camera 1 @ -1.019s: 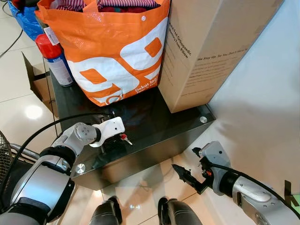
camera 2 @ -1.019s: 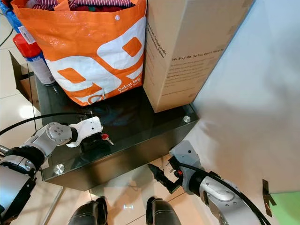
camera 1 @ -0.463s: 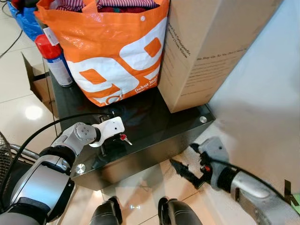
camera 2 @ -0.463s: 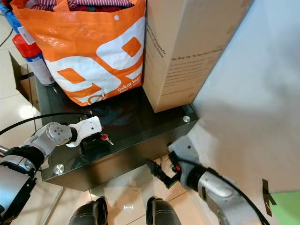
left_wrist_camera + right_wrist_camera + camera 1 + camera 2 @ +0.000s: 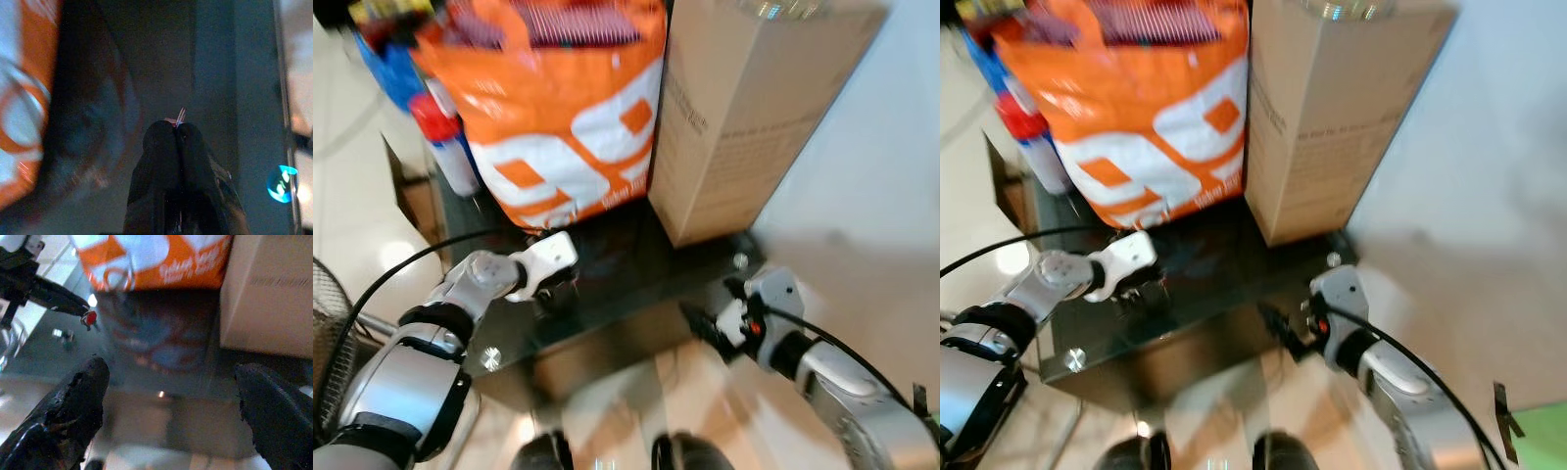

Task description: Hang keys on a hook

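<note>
My left gripper is shut on the keys, a small bunch with a red head, just above the dark glass table. In the left wrist view a sliver of key pokes out past the closed fingertips. The head views, which are blurred, place this gripper near the table's front left part. My right gripper stands open with nothing between its fingers, at the table's front right edge. Its fingers point toward the left gripper.
An orange and white shopping bag and a tall cardboard box stand at the back of the table. A spray can with a red cap is at the back left. A white wall rises on the right. Glossy floor tiles lie below.
The head camera has swung and the picture is now blurred. My right gripper is still by the table's front edge. The left gripper still holds the keys.
</note>
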`<state>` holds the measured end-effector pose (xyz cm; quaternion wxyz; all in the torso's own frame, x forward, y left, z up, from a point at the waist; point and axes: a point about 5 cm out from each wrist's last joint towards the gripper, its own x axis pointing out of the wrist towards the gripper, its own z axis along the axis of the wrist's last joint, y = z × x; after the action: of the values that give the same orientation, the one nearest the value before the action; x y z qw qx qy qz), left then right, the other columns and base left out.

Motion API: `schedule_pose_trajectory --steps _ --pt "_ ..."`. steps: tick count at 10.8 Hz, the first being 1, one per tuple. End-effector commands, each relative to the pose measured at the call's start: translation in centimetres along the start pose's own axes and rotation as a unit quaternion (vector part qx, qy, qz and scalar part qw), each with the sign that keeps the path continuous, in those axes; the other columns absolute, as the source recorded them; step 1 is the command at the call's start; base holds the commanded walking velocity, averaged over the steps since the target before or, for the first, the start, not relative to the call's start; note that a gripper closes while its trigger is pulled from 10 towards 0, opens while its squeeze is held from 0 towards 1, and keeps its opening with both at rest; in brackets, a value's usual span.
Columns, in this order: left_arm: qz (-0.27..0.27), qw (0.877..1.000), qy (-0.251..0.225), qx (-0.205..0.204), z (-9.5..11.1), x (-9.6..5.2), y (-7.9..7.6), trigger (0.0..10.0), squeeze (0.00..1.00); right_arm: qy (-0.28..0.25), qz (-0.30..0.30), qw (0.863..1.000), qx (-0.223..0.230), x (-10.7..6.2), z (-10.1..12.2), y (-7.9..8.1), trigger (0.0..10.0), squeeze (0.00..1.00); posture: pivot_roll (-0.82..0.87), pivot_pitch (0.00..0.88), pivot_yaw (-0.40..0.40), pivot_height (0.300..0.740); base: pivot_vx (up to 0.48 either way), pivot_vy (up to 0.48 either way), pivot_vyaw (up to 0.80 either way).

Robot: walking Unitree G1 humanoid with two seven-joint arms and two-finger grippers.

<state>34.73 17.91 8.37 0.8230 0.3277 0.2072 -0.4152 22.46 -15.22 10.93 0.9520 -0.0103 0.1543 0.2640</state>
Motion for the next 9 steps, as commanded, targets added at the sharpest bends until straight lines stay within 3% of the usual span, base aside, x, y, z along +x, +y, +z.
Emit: schedule_pose_trajectory --steps 1,4,5,7,9 --pt "0.011 1.0 -0.025 0.0 1.0 -0.3 0.8 0.0 0.0 -0.013 -0.021 1.0 0.009 0.0 0.1 -0.5 10.0 0.0 -0.21 0.0 -0.013 0.74 0.0 0.0 0.0" --pt "0.03 0.995 -0.094 -0.022 2.4 -1.4 2.2 0.0 0.0 -0.049 -0.089 0.994 0.026 0.8 0.3 -1.6 10.0 0.0 -0.17 0.0 -0.011 0.74 0.0 0.0 0.0" --pt "0.027 0.986 -0.152 -0.057 3.3 -1.8 2.2 0.0 0.0 -0.06 -0.115 0.991 0.034 0.9 0.3 -2.0 10.0 0.0 -0.16 0.0 -0.008 0.74 0.0 0.0 0.0" --pt "0.005 0.96 -0.259 -0.105 5.0 -3.0 1.9 0.0 0.0 -0.063 -0.16 0.985 0.032 1.1 0.1 -2.7 10.0 0.0 -0.15 0.0 -0.004 0.74 0.0 0.0 0.0" --pt "-0.09 0.916 -0.352 -0.168 6.5 -5.7 0.6 0.0 0.0 -0.073 -0.169 0.982 0.041 1.2 -0.1 -2.9 10.0 0.0 -0.14 0.0 -0.015 0.74 0.0 0.0 0.0"
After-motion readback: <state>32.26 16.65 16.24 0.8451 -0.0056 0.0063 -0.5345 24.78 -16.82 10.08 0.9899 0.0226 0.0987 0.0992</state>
